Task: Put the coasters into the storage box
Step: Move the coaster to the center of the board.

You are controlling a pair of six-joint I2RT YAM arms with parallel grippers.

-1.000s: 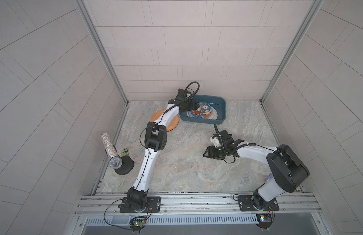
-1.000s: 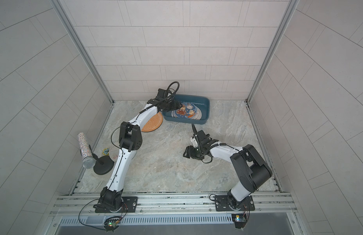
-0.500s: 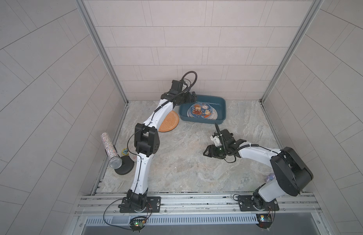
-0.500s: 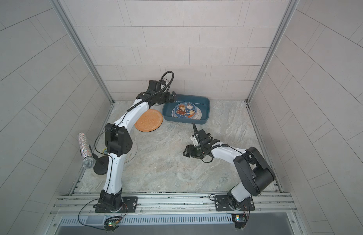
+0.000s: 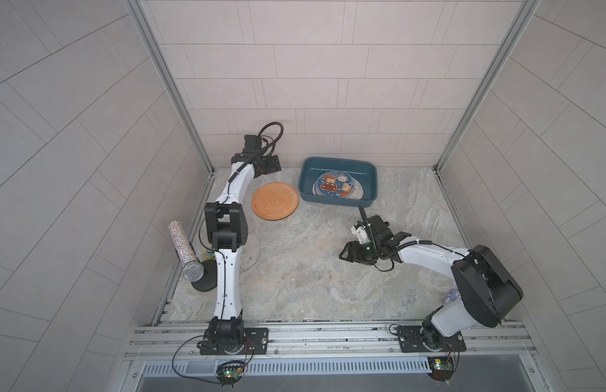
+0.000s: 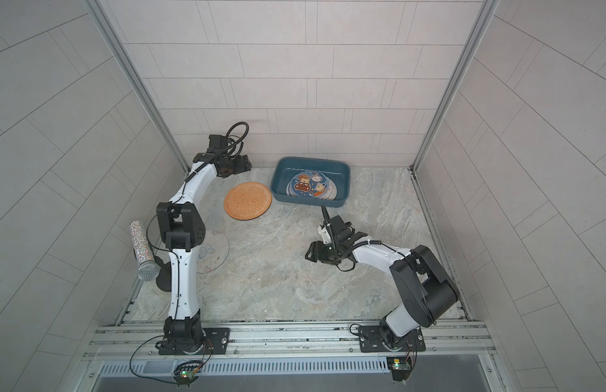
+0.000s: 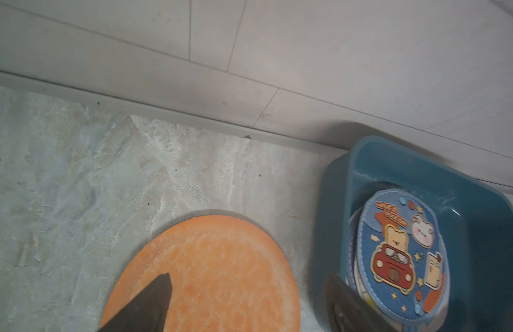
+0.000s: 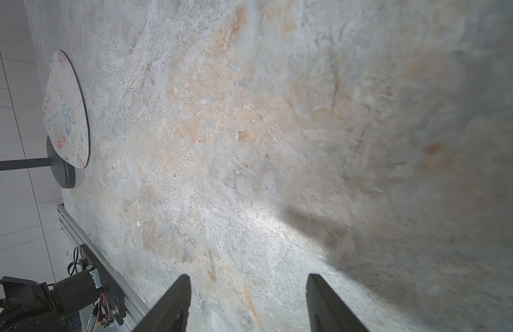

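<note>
The teal storage box [image 5: 303,180] [image 6: 276,180] stands by the back wall. It holds a stack of coasters with a blue cartoon animal coaster [image 5: 335,185] [image 7: 399,253] on top. Left of the box, a plain orange coaster [image 5: 275,201] [image 6: 248,201] [image 7: 215,258] lies flat on the table. A pale flower-print coaster [image 6: 215,251] [image 8: 67,109] lies partly under the left arm. My left gripper [image 5: 269,166] [image 7: 248,276] is open and empty, near the back wall beyond the orange coaster. My right gripper [image 5: 345,253] [image 8: 249,276] is open and empty, low over bare table.
A glittery microphone [image 5: 184,247] leans on its black round base [image 5: 206,278] at the left edge, touching the flower coaster. A small purple thing [image 5: 450,297] sits by the right arm's shoulder. Tiled walls close in three sides; a metal rail [image 5: 328,334] runs along the front.
My left gripper has drawn back from over the storage box to the left, toward the back corner. The whole orange coaster now shows. The right arm has barely moved.
</note>
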